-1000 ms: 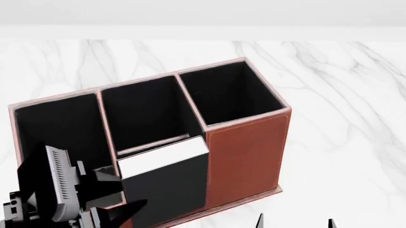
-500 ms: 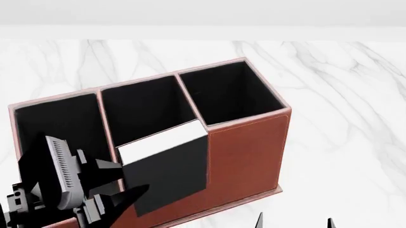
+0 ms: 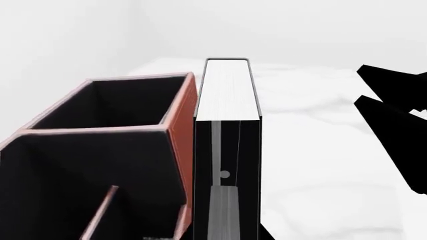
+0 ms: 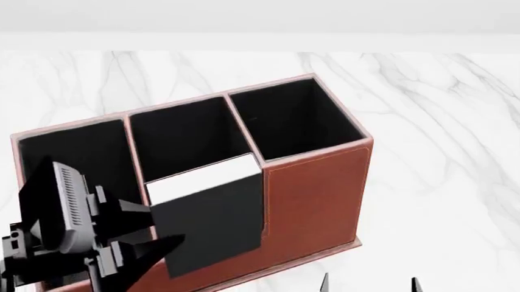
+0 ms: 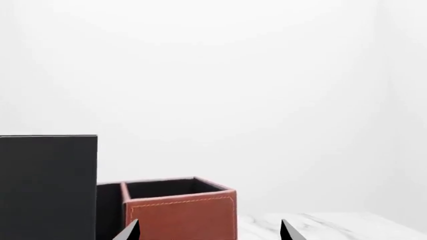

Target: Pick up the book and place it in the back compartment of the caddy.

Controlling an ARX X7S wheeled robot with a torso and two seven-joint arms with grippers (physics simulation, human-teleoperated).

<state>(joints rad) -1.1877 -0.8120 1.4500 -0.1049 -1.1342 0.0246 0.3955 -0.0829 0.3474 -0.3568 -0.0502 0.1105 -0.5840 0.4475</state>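
Note:
My left gripper (image 4: 156,236) is shut on the book (image 4: 213,222), a thick black hardcover held upright with its white page block (image 4: 203,177) on top. The book hangs in front of the middle cell of the reddish-brown caddy (image 4: 313,194) and overlaps its front wall. It hides the low front compartment in the head view. In the left wrist view the book (image 3: 227,150) stands right beside the caddy's wall (image 3: 187,125), and a low thin partition (image 3: 100,215) shows inside. My right gripper (image 5: 210,232) is open and holds nothing, near the table's front edge (image 4: 369,286).
The caddy stands on a white marble table (image 4: 439,121), with three tall black-lined cells along its far side. A pale wall runs behind the table. In the right wrist view the book (image 5: 47,185) rises above the caddy's end cell (image 5: 180,215).
The book has moved up and back toward the middle cell and now covers the low partition seen earlier. My left gripper has shifted left with it. The right fingertips have edged slightly left.

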